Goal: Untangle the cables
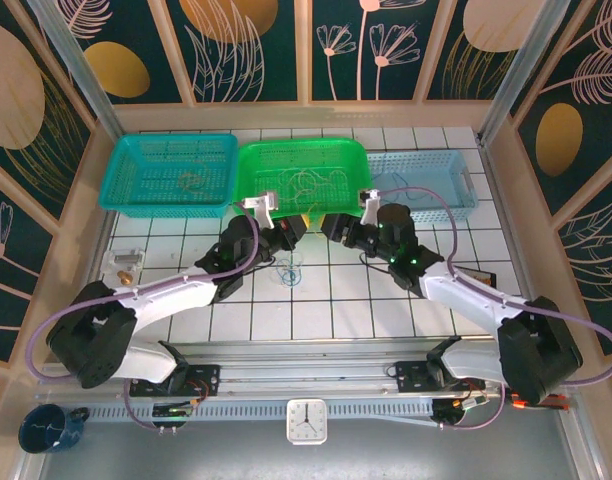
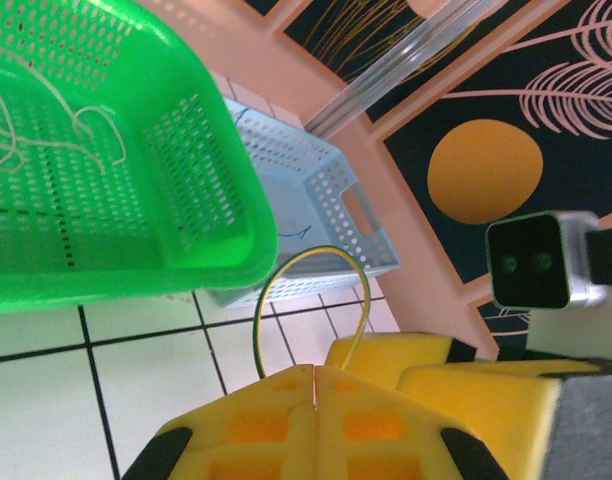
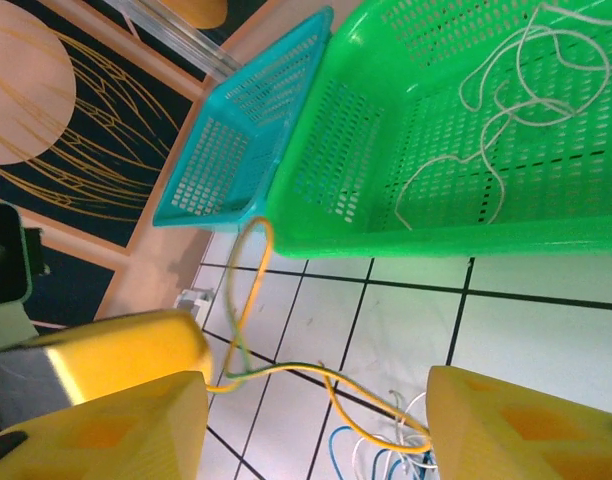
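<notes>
The left gripper (image 2: 314, 376) is clenched on a yellow cable (image 2: 361, 290) that loops up from between its closed fingers. The right gripper (image 3: 316, 400) stands released. The yellow cable crosses its gap above blue and white cables (image 3: 371, 462), near the green basket (image 3: 436, 236).

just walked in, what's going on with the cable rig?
The left gripper is shut on a yellow wire, which loops up from its fingertips. The right gripper is open, with that wire crossing its gap and hanging above a blue and white tangle. More white wires lie in the green basket.
</notes>
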Available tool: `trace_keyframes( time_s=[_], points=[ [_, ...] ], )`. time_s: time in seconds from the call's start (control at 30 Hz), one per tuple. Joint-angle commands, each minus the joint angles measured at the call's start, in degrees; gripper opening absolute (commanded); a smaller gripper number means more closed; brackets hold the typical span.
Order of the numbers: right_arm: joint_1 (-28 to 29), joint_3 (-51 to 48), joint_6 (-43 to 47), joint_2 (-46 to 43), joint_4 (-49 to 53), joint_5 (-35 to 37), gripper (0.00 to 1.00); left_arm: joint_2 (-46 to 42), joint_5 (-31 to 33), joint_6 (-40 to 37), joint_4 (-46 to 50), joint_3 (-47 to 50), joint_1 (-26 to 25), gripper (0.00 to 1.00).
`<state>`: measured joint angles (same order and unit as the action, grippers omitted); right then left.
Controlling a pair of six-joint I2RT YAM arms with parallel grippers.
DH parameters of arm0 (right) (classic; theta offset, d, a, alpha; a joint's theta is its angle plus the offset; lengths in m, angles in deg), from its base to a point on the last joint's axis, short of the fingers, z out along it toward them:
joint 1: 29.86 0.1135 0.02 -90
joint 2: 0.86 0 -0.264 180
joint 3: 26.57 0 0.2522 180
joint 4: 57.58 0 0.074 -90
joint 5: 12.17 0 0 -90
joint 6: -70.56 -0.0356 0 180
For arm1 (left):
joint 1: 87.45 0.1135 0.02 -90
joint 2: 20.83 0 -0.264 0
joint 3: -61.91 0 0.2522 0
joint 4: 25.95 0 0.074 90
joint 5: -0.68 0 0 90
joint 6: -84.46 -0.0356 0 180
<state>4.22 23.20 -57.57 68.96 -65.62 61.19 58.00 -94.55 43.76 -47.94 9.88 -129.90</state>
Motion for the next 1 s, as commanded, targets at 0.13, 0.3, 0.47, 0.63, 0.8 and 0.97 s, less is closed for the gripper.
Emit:
trace_keyframes(
  time_s=[0.13, 0.3, 0.47, 0.63, 0.8, 0.97],
  points=[
    [-0.6, -4.3, 6.7, -1.5, -10.6, -5.2, 0.63, -1.8, 0.6, -2.3, 2.3, -2.8, -0.2, 0.0],
    [-0.6, -5.2, 8.0, 0.2, -12.1, -6.6, 0.63, -2.3, 0.2, -2.2, 2.4, -3.1, -0.2, 0.0],
    [-0.7, -5.1, 7.5, 2.3, -13.3, -6.5, 0.63, -3.0, 0.1, -2.1, 2.3, -3.0, -0.2, 0.0],
    [-0.7, -3.9, 7.1, 5.1, -14.9, -7.5, 0.6, -3.2, -0.3, -1.6, 1.7, -2.8, -0.2, 0.0],
    [-0.7, -3.1, 6.8, 6.9, -15.7, -7.4, 0.25, -3.4, -0.5, -1.4, 1.5, -2.7, -0.2, 0.0],
    [-1.8, -5.3, 6.5, 6.1, -14.3, -3.5, 0.0, -5.8, 3.4, -4.1, 5.2, -3.2, 1.4, 0.0]
  ],
)
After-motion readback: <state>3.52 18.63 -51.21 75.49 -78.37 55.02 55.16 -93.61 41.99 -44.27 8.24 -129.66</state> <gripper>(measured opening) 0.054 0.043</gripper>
